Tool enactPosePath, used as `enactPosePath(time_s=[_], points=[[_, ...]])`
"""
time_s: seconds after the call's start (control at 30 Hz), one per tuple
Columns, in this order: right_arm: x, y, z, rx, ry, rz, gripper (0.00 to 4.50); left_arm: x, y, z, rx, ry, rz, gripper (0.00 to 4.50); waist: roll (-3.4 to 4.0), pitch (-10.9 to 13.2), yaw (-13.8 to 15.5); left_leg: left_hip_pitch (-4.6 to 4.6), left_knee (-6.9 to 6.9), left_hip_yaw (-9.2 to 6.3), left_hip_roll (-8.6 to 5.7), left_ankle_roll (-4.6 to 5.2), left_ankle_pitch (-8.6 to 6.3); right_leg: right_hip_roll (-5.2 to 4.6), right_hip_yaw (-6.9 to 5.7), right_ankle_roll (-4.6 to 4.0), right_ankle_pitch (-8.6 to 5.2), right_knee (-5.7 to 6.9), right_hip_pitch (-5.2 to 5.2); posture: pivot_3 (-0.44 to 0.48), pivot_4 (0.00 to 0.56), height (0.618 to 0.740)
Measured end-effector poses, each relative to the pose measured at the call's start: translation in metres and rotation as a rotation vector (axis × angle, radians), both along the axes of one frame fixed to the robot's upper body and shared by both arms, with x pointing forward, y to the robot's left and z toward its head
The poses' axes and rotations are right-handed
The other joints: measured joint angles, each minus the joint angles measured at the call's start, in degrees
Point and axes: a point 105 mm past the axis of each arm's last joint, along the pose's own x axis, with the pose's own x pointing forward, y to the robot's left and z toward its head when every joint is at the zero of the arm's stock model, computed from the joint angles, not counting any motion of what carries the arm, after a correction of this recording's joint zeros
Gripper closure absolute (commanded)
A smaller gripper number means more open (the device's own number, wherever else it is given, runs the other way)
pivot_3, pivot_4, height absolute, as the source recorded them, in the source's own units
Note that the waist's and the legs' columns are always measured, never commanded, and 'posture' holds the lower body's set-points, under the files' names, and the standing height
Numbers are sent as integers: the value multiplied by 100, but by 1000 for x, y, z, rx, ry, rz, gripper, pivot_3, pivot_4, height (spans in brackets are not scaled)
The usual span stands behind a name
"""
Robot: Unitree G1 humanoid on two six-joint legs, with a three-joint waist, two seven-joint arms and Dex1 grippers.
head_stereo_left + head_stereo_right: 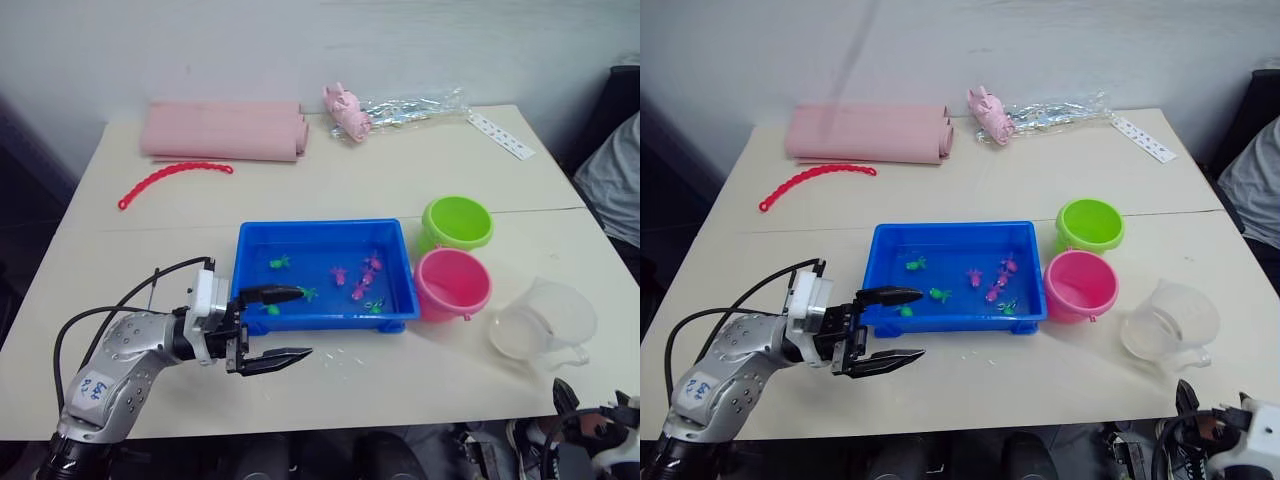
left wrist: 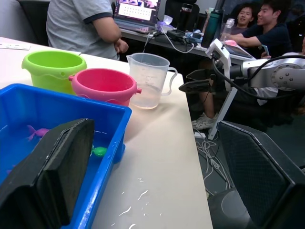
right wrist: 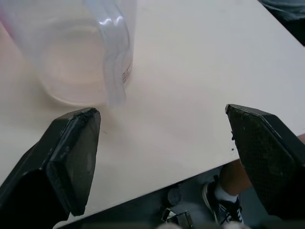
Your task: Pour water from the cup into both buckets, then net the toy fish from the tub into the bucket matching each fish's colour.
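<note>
Pour step not started, judging by the layout: the cup (image 1: 543, 320) stands upright on the bench (image 1: 330, 190) near the front right corner, some water in it, nobody holding it. Right gripper (image 2: 198, 80) sits off the front edge just below the cup, fingers spread wide, empty; in its wrist view the cup's handle faces the open fingers, close but not touching.

Left gripper (image 1: 272, 325) also open and empty, hovering at the front left corner of the tub (image 1: 325, 236), one finger over the rim, the other outside over the bench.

Tub sits mid-bench toward the front, water in it, with the toy fish (image 1: 350, 280) scattered inside, green and pink ones mixed. Buckets just right of the tub: pink bucket (image 1: 453, 283) touching or nearly touching the tub's right end, green bucket (image 1: 457, 222) right behind it. Cannot tell if either has water yet. Net not spotted.

Rest: red bead chain (image 1: 172, 178), rolled pink cloth (image 1: 224, 130) and a plastic bag with a pink toy (image 1: 400, 112) along the back edge; a person seated off the right edge.

Next move, as I judge it: right gripper comes up and forward, closes on the cup's handle, lifts, tilts over the pink bucket. Risk: thin clear wall, easy to tip or slosh.
</note>
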Motion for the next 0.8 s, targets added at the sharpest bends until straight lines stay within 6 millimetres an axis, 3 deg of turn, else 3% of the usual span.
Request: enactPosePath(time_s=[0.2, 0.8], points=[[13, 0, -3, 12, -27, 9, 0, -3, -3, 4, -4, -10, -1, 9, 6, -3, 10, 2, 1, -1, 0, 4, 3, 2, -2, 0, 0, 5, 0, 0, 150, 740], [27, -15, -4, -33, -77, -64, 0, -2, -2, 3, 5, -10, 9, 9, 6, -4, 2, 3, 3, 1, 0, 5, 5, 2, -1, 1, 1, 7, 2, 0, 150, 740]])
